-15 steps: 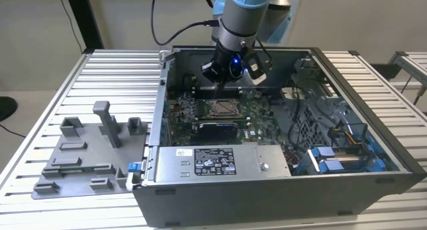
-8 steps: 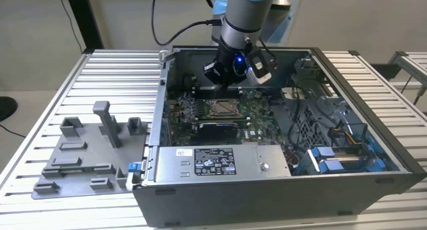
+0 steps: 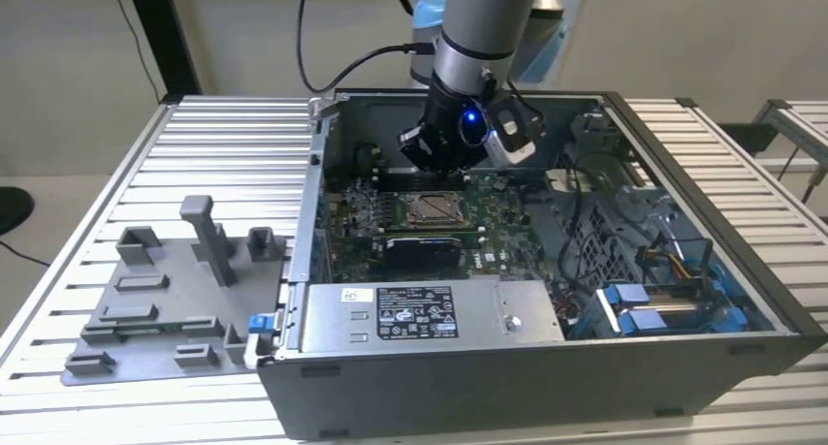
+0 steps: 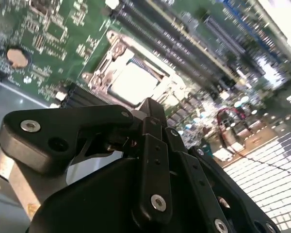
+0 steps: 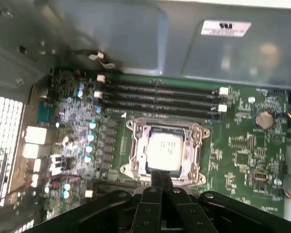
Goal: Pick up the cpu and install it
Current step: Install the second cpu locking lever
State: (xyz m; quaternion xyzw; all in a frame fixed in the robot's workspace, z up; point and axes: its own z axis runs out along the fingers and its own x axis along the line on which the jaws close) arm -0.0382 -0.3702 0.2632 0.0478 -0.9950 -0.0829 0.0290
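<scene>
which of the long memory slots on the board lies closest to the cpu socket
The slot bordering the socket frame in the first wrist view; the other slots lie beyond it, toward the case wall.

Open computer case, green motherboard, grey fixture tray, slatted table

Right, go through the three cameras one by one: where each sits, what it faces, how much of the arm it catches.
Exterior view: off the arm, raised, facing the open grey computer case; the arm and gripper hang above the green motherboard.
First wrist view: on the arm, facing down at the pale silver square cpu in its metal socket frame; black gripper links show.
Second wrist view: on the arm, tilted, behind the gripper.
Both wrist views share the cpu.
</scene>
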